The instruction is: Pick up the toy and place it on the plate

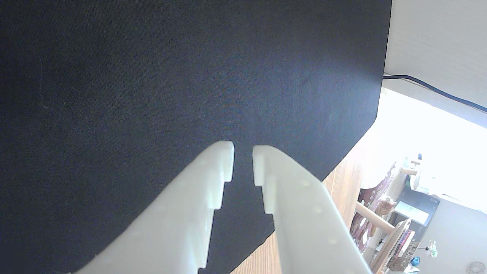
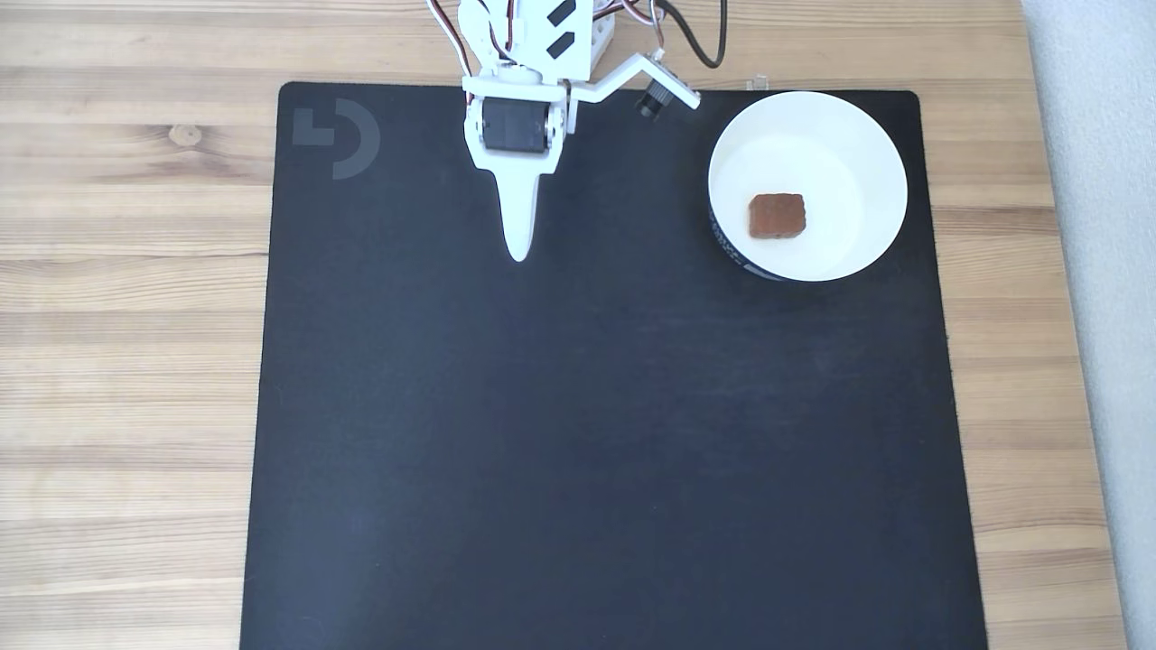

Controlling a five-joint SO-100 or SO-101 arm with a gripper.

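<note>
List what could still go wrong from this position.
1. The toy already lies in the plate, so another pick attempt would likely undo the placement.
2. The plate sits close to the arm's base side; a sideways swing of the gripper could clip its rim and slide it on the black mat.
3. The fingers stand only slightly apart, too narrow for a regrasp if one were needed.

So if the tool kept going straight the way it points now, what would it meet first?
Most likely the bare black mat: the tool, slightly open and empty, points at plain mat. The toy sits on the plate, off to the side.
</note>
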